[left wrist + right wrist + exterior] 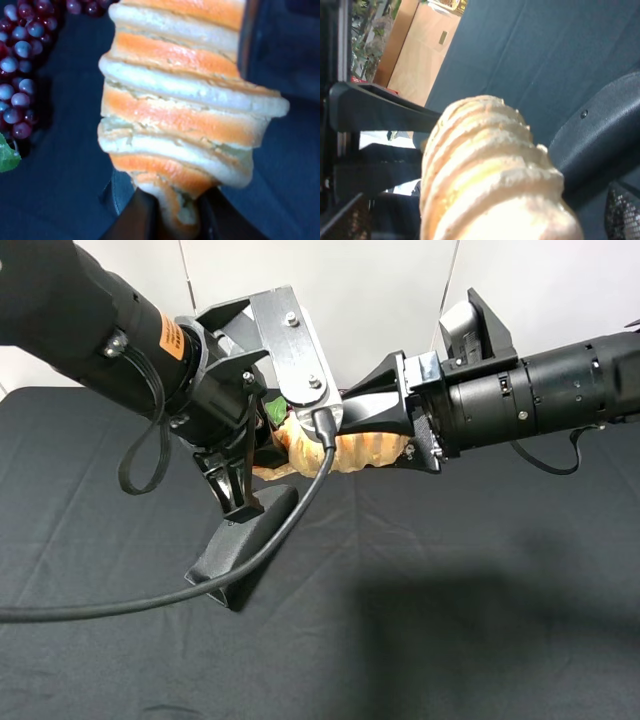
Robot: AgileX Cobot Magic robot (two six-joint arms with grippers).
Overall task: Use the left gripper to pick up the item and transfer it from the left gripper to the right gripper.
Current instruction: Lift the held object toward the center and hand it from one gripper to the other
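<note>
The tan, ridged bread roll (365, 450) hangs in the air above the black table, between my two arms. My left gripper (258, 475) is shut on its tapered end; the left wrist view shows the fingers (140, 220) pinching that tip of the roll (180, 110). My right gripper (385, 445) reaches in from the right, its jaws standing on either side of the roll's thick end. In the right wrist view the roll (490, 170) fills the gap, and a black finger (600, 135) presses against its side.
A black curved handle-shaped piece (240, 550) lies on the black cloth (480, 620) under the left gripper. A red grape bunch (17, 75) with a green leaf lies on the cloth behind the roll. A loose black cable (150, 600) hangs from the left arm.
</note>
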